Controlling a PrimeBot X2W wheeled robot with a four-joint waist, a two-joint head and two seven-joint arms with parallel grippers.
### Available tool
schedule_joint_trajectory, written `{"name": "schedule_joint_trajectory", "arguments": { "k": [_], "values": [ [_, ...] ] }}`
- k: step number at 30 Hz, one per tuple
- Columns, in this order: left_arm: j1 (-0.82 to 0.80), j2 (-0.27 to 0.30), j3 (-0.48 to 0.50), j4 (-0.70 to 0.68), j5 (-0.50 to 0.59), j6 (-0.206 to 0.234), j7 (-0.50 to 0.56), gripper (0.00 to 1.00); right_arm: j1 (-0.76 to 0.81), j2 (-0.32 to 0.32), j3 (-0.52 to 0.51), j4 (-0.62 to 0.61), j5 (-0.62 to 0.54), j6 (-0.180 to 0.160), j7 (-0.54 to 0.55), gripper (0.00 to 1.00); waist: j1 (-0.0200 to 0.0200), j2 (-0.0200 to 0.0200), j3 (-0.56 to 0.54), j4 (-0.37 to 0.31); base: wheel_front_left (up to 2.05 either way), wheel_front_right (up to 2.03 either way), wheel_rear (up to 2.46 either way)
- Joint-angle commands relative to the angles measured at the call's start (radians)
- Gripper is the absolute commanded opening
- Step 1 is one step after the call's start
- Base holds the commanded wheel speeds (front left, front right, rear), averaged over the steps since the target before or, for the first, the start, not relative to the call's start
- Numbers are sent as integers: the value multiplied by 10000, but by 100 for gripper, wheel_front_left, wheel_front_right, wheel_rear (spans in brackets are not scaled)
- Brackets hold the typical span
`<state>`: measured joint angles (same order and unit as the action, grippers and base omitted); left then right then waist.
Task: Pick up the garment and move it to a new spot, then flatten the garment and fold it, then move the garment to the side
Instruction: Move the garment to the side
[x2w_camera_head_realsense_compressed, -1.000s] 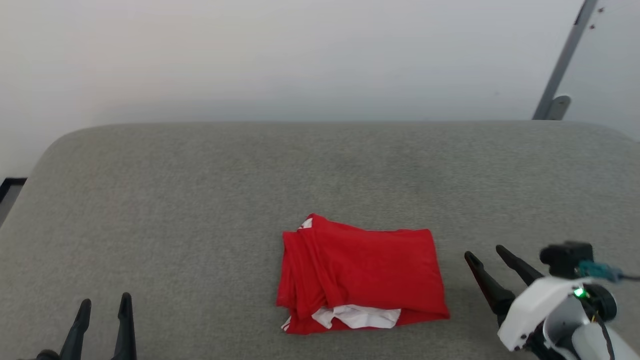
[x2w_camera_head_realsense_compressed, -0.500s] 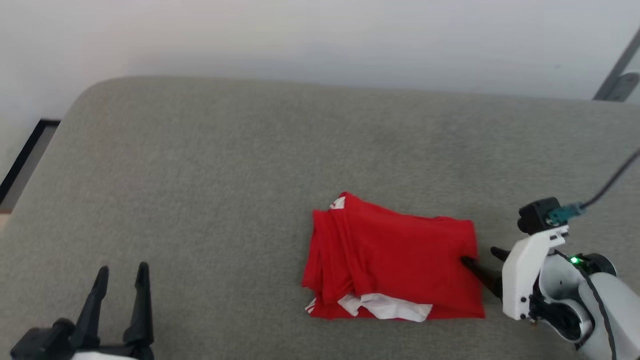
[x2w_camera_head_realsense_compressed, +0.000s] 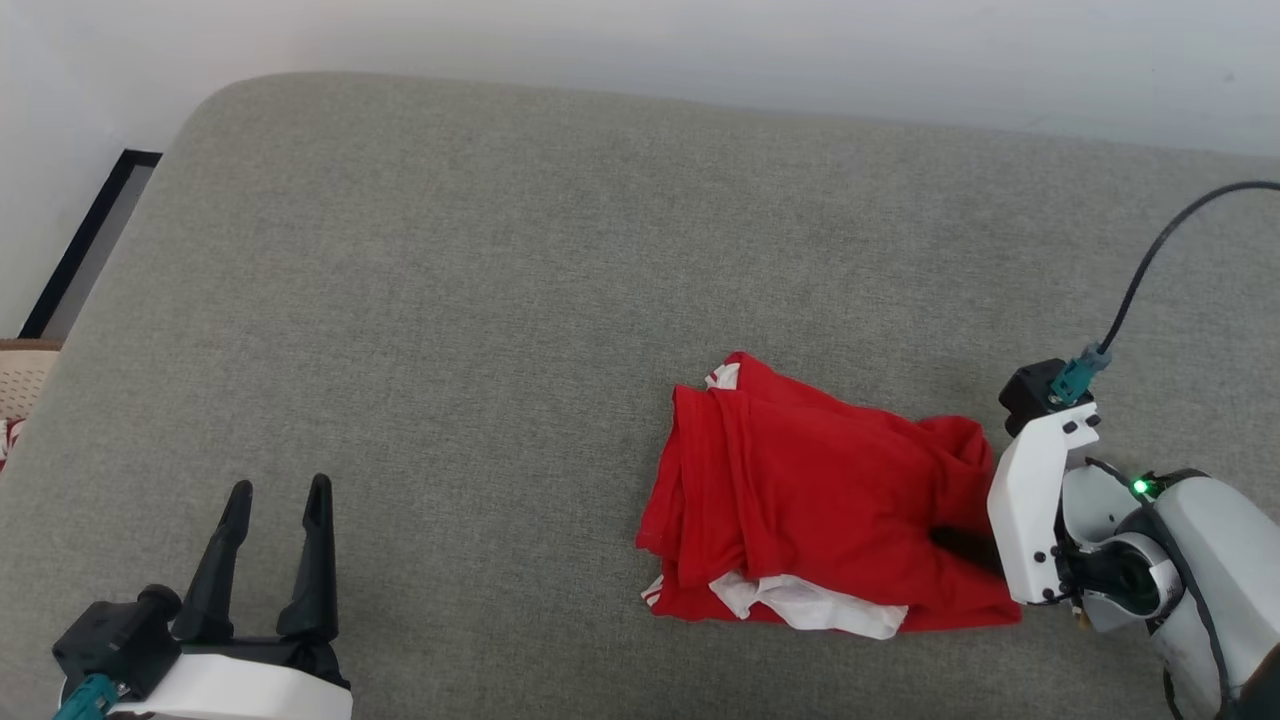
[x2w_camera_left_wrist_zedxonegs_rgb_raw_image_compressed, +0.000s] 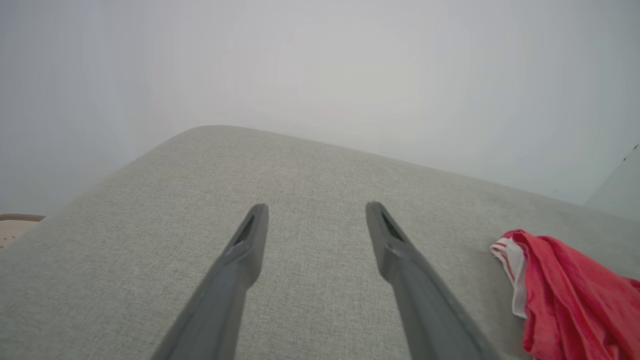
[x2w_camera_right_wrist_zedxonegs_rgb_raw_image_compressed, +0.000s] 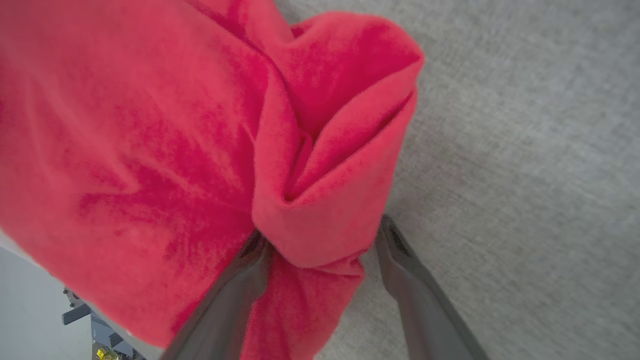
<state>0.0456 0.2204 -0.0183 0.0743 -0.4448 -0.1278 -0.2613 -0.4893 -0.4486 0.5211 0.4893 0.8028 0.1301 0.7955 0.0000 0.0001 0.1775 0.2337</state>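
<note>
Though spread wide, right hand (x2w_camera_right_wrist_zedxonegs_rgb_raw_image_compressed: 320, 230) astride a garment (x2w_camera_head_realsense_compressed: 810, 490) fold; left hand (x2w_camera_head_realsense_compressed: 280, 484) likewise, empty.

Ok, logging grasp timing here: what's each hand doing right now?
Left hand: open, empty, above the grey cushion.
Right hand: open around a bunched fold of the red shirt, not yet closed.

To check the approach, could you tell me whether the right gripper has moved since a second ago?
Yes. The right gripper went left, from clear of the red shirt into its right edge, fingers straddling bunched fabric.
</note>
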Motion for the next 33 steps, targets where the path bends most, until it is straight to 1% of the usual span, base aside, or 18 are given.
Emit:
{"name": "schedule_joint_trajectory", "arguments": {
  "k": [1, 7, 12, 16, 24, 28, 29, 33],
  "values": [
    [-157, -9, -43, 39, -102, -33, -45, 100, 496, 389, 592, 198, 84, 19, 233, 0, 0, -1, 41, 21, 0, 0, 0],
    [-280, 16, 100, 50, -242, -33, -45, 100, 105, -193, 137, -496, 78, 3, -378, 0, 0, -1, 42, -251, 0, 0, 0],
    [-385, 173, 56, 53, -250, -33, -45, 100, -234, -730, -231, -1110, -36, 3, -671, 0, 0, -1, 52, -729, 0, 0, 0],
    [-580, 301, -104, 5, -282, -33, -45, 100, -473, -1060, -572, -1324, -177, 5, -773, 0, 0, -1, 153, -1188, 0, 0, 0],
    [-1430, 578, -684, -140, -236, -33, -45, 100, -1263, -1577, -1328, -1434, -841, 5, -1154, 0, 0, -1, 582, -2284, 0, 0, 0],
    [-1980, 756, -1117, -82, -224, -33, -45, 100, -1757, -1817, -1676, -1190, -1085, 3, -1356, 0, 0, -1, 868, -2866, 0, 0, 0],
    [-1980, 756, -1117, -82, -224, -33, -45, 100, -1757, -1817, -1676, -1190, -1085, 3, -1356, 0, 0, -1, 868, -2866, 0, 0, 0],
    [-2609, 884, -1680, -74, -167, -33, -45, 100, -2281, -2026, -1988, -821, -1459, 5, -1815, 0, 0, -1, 1185, -3388, 0, 0, 0]
  ]
}}
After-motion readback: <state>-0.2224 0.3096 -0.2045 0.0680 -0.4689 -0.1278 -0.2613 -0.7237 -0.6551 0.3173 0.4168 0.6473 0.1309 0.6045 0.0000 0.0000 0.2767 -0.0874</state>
